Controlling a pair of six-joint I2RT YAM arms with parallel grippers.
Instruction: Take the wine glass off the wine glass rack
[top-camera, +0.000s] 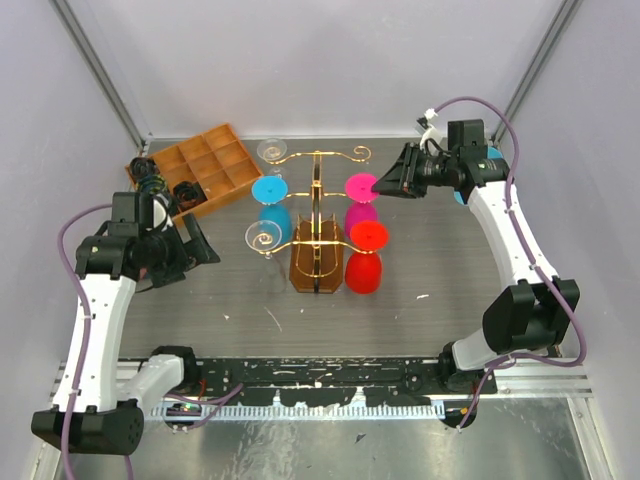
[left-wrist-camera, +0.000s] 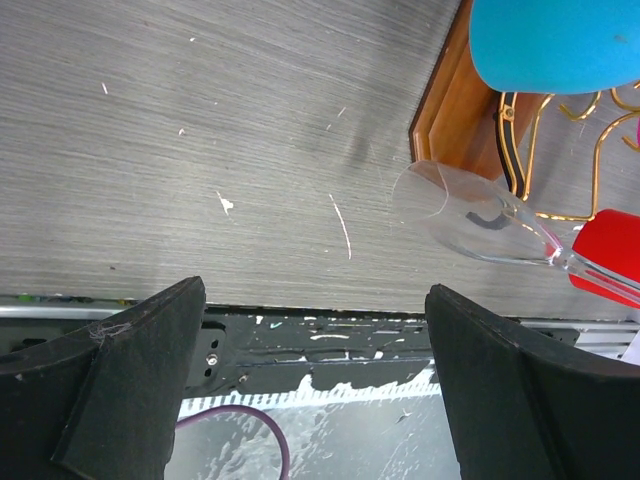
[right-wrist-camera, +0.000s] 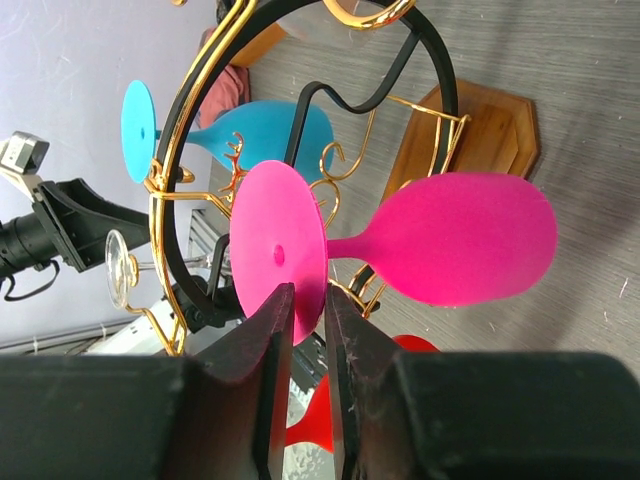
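Your right claw (right-wrist-camera: 307, 292) is clamped on the foot rim of the pink wine glass (right-wrist-camera: 450, 240), which hangs on the wine glass rack (top-camera: 318, 262) just ahead of the fingertips. Your left claw (left-wrist-camera: 315, 290) stands spread wide, gripping nothing; a clear glass (left-wrist-camera: 470, 215) is ahead to its right.
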